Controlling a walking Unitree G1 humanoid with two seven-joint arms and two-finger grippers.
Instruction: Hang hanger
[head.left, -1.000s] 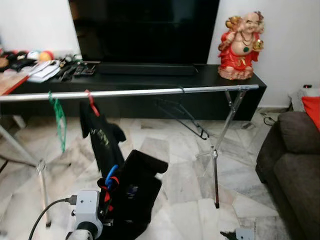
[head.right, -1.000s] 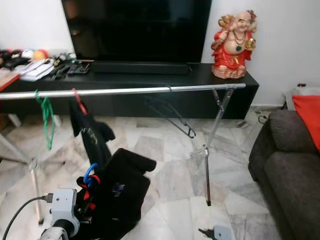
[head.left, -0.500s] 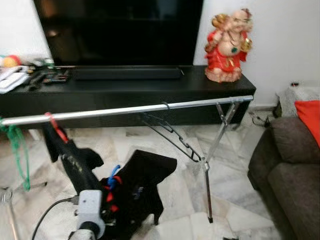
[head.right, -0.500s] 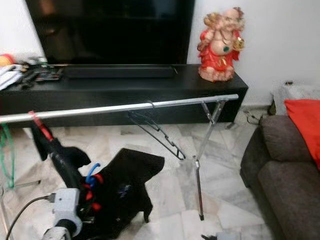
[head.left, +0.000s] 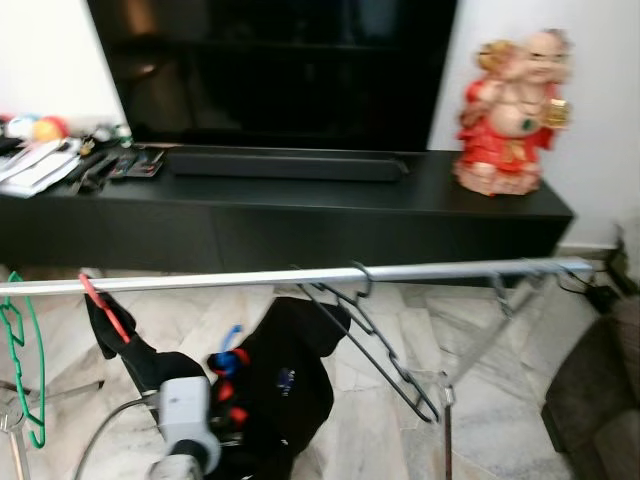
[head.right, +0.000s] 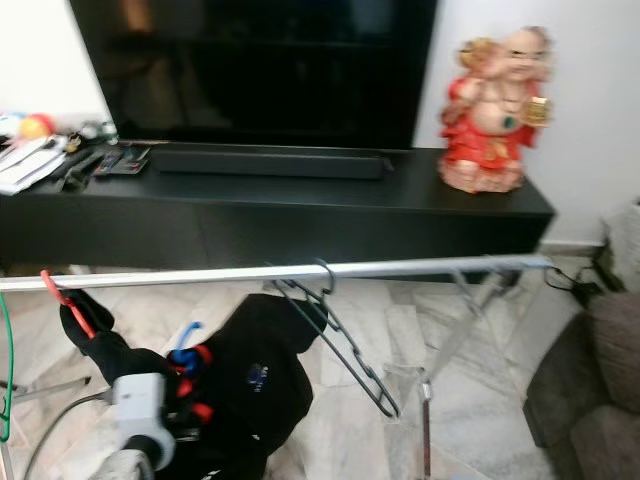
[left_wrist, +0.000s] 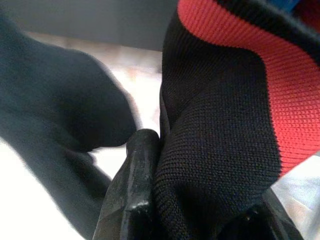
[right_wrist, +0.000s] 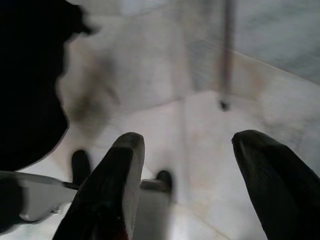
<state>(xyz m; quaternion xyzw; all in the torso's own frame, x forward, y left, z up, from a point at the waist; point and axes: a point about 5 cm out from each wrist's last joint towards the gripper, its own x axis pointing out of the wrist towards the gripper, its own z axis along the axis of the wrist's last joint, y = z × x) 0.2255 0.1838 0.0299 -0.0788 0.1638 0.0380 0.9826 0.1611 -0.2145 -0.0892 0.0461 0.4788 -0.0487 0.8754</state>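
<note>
Black wire hanger, tilted, hooked on silver rail.

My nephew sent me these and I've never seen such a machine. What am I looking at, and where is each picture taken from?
It's a walking household robot with two arms, each ending in a two-fingered gripper. The two wide pictures come from cameras on its head, looking down at a metal clothes rail before a black TV cabinet. A black hanger and a green hanger already hang on the rail.

The close-ups come from wrist cameras. The left gripper is clamped on a black garment with red trim, on a blue hanger not yet hooked on the rail. The right gripper is open, pointing at the marble floor.

On the cabinet sit a red figurine, a soundbar and some papers.
</note>
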